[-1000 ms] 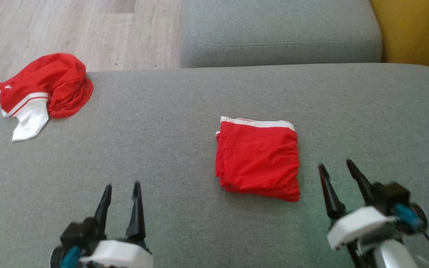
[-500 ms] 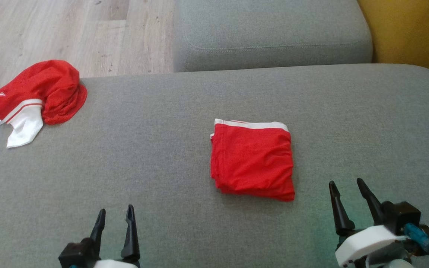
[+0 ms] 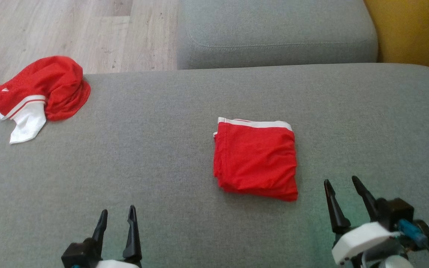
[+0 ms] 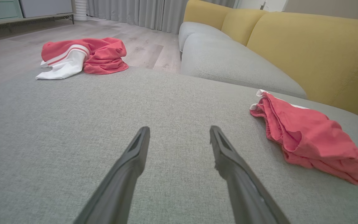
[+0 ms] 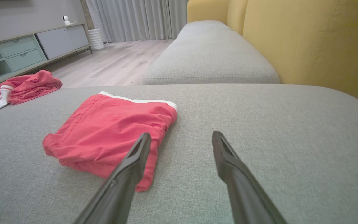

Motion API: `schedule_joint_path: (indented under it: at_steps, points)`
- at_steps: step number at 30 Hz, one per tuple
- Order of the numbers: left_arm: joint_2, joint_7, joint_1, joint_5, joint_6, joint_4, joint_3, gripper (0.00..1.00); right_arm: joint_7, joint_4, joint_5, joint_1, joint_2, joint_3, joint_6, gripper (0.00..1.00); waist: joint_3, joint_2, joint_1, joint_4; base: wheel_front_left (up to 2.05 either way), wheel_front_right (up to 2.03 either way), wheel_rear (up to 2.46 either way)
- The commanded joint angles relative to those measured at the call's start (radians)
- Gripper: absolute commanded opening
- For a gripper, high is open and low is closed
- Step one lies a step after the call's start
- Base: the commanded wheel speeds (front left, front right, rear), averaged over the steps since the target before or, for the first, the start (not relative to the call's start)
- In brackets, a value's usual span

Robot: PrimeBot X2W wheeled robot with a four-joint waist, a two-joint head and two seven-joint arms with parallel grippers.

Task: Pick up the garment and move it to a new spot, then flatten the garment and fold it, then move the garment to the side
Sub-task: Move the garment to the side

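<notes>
Hovering low over the grey seat cushion [image 3: 143, 156], you are holding the left gripper [image 3: 117, 210] at the lower left of the head view. Its two dark fingers are standing a moderate gap apart and are gripping nothing. In the left wrist view the same gripper [image 4: 179, 127] is showing bare grey fabric between its fingertips. Whether the tips are touching the cushion cannot be told.

You are carrying the right gripper [image 3: 340, 180] at the lower right. Its jaws are parted to much the same moderate width and are empty, with the fingers leaning a little toward the left.

The folded red garment [image 3: 255, 158] is lying flat near the middle of the cushion as a compact rectangle. Its white-trimmed edge is facing away from the robot. It is sitting ahead of the right gripper and to its left, and the head view is showing a strip of grey cushion between the two. In the right wrist view one finger is crossing in front of the garment's near corner [image 5: 104, 130], but no contact is showing.

A crumpled red and white garment [image 3: 43, 87] is resting at the far left corner of the cushion, well apart from both grippers. A second grey cushion [image 3: 274, 29], a yellow backrest [image 3: 415, 29] and a wooden floor [image 3: 50, 29] are lying beyond.
</notes>
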Motion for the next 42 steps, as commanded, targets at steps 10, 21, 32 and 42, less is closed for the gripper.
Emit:
schedule_joint_path:
  at_steps: [10, 21, 32, 42]
  points:
    - [0.006, -0.011, -0.086, 0.013, -0.008, -0.029, 0.031, 1.0, 0.201, 0.0, -0.031, -0.237, -0.004, -0.001, -0.001, 1.0, 0.047, 0.0, 0.0, 0.029, 0.0, 0.0, 0.0]
    - [-0.04, -0.012, -0.131, 0.022, -0.027, -0.007, 0.039, 1.0, 0.436, 0.184, -0.02, -0.42, -0.004, -0.057, -0.001, 1.0, 0.138, 0.0, 0.0, 0.13, 0.0, 0.0, 0.0]
    - [-0.086, -0.013, -0.146, 0.057, -0.061, 0.003, 0.084, 1.0, 0.531, 0.289, 0.022, -0.47, -0.006, -0.04, -0.001, 0.22, 0.197, 0.0, 0.0, 0.178, 0.0, 0.0, 0.0]
    - [-0.102, -0.013, -0.183, 0.119, -0.095, -0.01, 0.063, 1.0, 0.461, 0.261, 0.015, -0.516, -0.029, -0.072, -0.001, 0.0, 0.253, 0.0, 0.0, 0.071, 0.0, 0.0, 0.0]
